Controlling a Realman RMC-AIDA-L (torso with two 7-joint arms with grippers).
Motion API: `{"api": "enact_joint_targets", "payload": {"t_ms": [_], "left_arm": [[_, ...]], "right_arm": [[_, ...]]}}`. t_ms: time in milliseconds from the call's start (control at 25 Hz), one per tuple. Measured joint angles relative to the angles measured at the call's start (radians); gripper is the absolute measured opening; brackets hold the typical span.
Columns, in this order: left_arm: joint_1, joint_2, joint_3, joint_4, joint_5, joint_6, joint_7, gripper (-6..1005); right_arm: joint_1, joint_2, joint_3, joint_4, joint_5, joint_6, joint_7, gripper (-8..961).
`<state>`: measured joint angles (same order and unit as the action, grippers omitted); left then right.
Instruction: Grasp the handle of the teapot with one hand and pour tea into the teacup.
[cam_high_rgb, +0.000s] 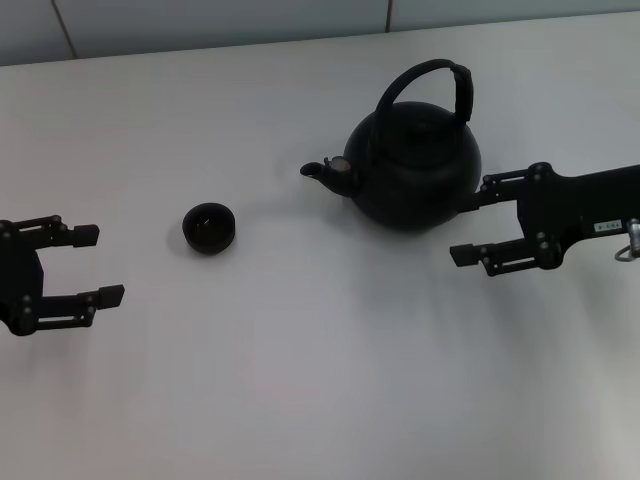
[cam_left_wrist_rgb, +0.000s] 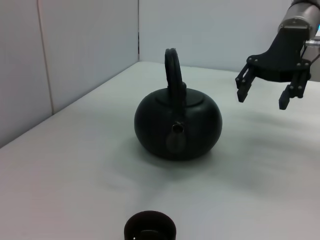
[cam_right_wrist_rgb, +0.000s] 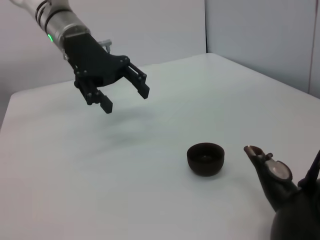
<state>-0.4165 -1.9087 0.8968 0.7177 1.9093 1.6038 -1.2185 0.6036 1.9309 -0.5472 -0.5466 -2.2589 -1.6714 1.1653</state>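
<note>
The matte-black teapot (cam_high_rgb: 410, 170) stands upright on the white table (cam_high_rgb: 320, 380), spout pointing toward the teacup. Its arched handle (cam_high_rgb: 440, 75) rises over the lid. The tiny dark teacup (cam_high_rgb: 209, 227) sits apart, to the teapot's left. My right gripper (cam_high_rgb: 470, 220) is open and empty, just right of the teapot's body, not touching it. My left gripper (cam_high_rgb: 95, 265) is open and empty at the far left, apart from the cup. The left wrist view shows the teapot (cam_left_wrist_rgb: 177, 125), handle (cam_left_wrist_rgb: 172, 70), teacup (cam_left_wrist_rgb: 150, 227) and right gripper (cam_left_wrist_rgb: 262, 97). The right wrist view shows the cup (cam_right_wrist_rgb: 205, 158), teapot (cam_right_wrist_rgb: 295, 210) and left gripper (cam_right_wrist_rgb: 125, 100).
A grey wall (cam_high_rgb: 200, 20) runs along the table's far edge. Grey partition walls (cam_left_wrist_rgb: 75, 50) stand behind the table in the wrist views.
</note>
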Motion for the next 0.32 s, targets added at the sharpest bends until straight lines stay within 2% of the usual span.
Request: {"api": "enact_joint_targets", "payload": {"t_ms": [320], "left_arm": [[0.0,0.002,0.001,0.017,0.001,0.02,-0.024,785]], "right_arm": [[-0.006,0.004,0.0,0.002,0.004,0.001,-0.015,704]]}}
